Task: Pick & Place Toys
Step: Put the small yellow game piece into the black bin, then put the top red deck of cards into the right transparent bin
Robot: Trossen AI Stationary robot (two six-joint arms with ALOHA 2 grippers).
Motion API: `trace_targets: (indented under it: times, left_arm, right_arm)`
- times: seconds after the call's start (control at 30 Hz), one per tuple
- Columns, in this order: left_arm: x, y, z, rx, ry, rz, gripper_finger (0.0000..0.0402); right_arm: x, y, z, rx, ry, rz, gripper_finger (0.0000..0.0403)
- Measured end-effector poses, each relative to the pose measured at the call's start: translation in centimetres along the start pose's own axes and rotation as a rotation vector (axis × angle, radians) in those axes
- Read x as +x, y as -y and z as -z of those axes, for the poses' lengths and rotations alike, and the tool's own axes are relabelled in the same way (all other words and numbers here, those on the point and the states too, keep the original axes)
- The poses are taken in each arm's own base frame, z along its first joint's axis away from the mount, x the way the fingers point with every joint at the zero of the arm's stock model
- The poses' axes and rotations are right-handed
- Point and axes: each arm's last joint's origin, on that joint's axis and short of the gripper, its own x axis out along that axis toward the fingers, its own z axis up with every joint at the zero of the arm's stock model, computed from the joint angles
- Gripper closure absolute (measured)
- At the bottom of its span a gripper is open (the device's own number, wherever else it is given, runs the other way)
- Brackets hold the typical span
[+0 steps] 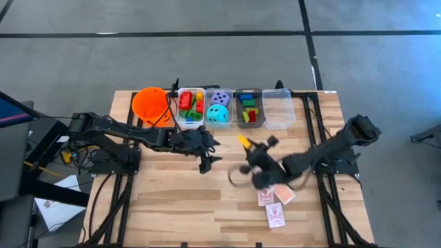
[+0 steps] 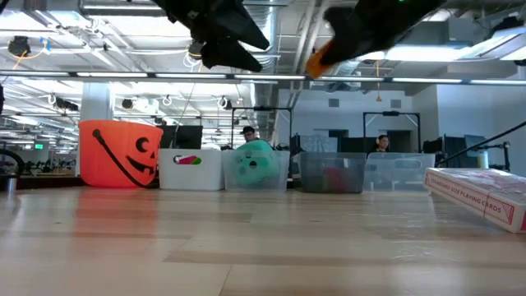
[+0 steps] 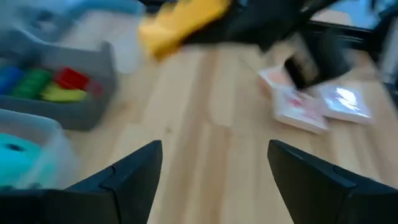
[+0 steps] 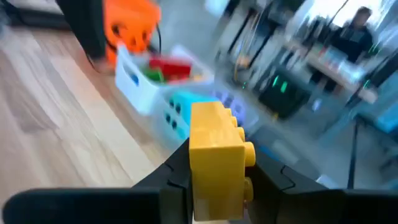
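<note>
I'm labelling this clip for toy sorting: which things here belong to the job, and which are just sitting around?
Job:
- yellow plastic building brick, held in the right gripper
- red-and-white playing cards
- teal dotted die
- purple dotted die

Lying about:
- orange plastic bucket
- empty clear bin

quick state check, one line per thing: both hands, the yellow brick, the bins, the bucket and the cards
left hand: open, empty, above the table
right hand: shut on the yellow plastic building brick, lifted
orange plastic bucket: upright
four rectangular bins: three hold toys, the rightmost looks empty
red-and-white playing cards: flat on the wooden table
</note>
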Motion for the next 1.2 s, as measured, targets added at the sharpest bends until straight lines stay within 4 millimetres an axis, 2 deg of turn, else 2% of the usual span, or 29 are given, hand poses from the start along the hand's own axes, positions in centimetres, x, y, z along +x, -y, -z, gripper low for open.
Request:
trace_targets:
  times: [0.13,0.3,0.43,0.57,0.73,0.9,1.03,1.2]
  left_arm:
    - [0.2,-0.3,0.1,0.014,0.012,-0.117,0.0117]
    - [0.4,-0.6,1.0,0.019,0.005,-0.172,0.0117]
    - [0.9,-0.8,2.7,0.026,-0.016,-0.178,0.0117]
    - [1.3,-1.5,4.8,0.03,-0.053,-0.193,0.0117]
    - [1.6,-2.2,6.0,-0.008,-0.077,-0.216,0.0117]
    - [1.8,-2.5,6.3,-0.107,-0.015,-0.212,0.0117]
    - [1.9,-2.5,6.8,-0.169,0.061,-0.187,0.0117]
    - [1.9,-2.3,7.2,-0.203,0.166,-0.068,0.0117]
  right_arm:
    - [6.2,2.7,0.0,0.004,-0.166,-0.005,0.0314]
    - [13.1,8.1,0.8,0.107,-0.318,0.049,0.0314]
    - [16.7,12.0,1.5,0.221,-0.373,0.035,0.0309]
    - [18.4,14.6,2.3,0.295,-0.415,0.008,0.0258]
    - [18.8,15.1,2.6,0.318,-0.444,-0.054,0.0171]
    - [17.4,13.2,2.7,0.232,-0.493,-0.14,0.0127]
    - [14.4,9.9,2.7,0.099,-0.552,-0.219,0.0123]
    - [8.0,4.5,2.3,-0.011,-0.5,-0.245,0.0122]
